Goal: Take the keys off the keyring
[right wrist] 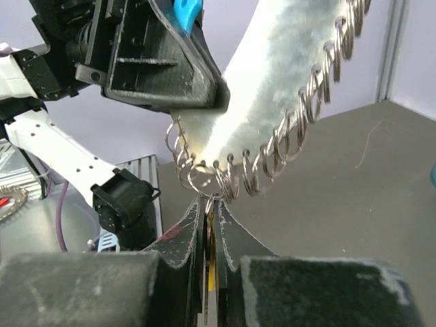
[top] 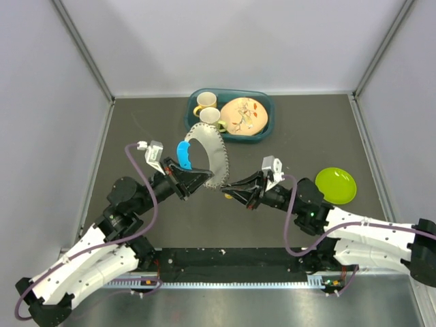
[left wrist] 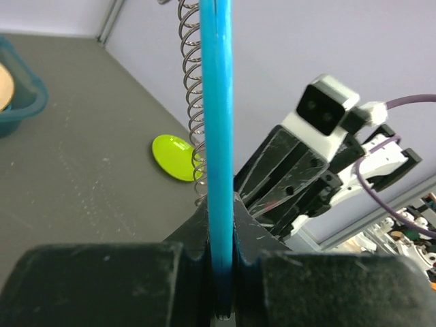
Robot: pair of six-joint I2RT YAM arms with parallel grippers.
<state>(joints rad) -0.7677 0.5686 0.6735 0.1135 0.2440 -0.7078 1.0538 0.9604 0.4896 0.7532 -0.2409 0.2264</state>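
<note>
Above the table (top: 136, 129), left pincer (left wrist: 219, 218) clamps a blue key head (left wrist: 216, 102), right pincer (right wrist: 210, 218) pinches a key (right wrist: 207, 272), mostly hidden.

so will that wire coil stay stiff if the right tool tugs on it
Probably springy, not stiff: the wire coil is thin open loops, so it may stretch. It runs along the white crescent, which the left tool seems to anchor by a blue piece, so expect sway.

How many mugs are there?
2, both in the teal tub: the far mug in its left corner, the near mug just in front, beside the patterned plate. None looks hidden.
</note>
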